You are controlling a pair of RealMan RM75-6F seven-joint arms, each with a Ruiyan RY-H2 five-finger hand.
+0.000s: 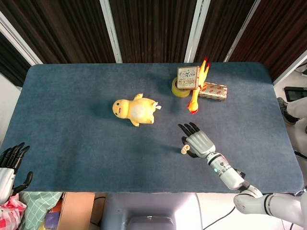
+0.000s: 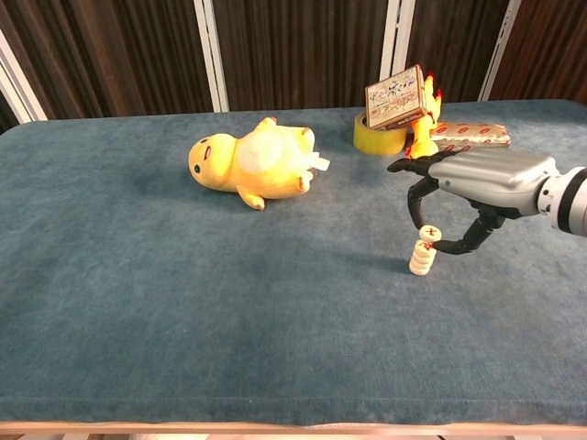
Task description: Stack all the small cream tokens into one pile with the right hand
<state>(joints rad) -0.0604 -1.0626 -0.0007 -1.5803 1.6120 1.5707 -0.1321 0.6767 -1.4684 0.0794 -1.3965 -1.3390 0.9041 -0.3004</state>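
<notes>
At four o'clock from the yellow plush duck point(image 2: 252, 163), the right hand point(image 2: 477, 183) has its fingers point(image 2: 415, 197) pinching the last visible small round cream token point(image 2: 429, 234) just above the short cream token pile point(image 2: 422, 258), release seemingly the only step left.

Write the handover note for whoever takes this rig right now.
Right hand: pinching one cream token just above the pile of tokens, near mid-table.
Left hand: off the table's near left edge, fingers apart, holding nothing.
Done: pile built; no loose tokens visible on the table.
Left: set the held token on the pile, release, withdraw without knocking it.
</notes>
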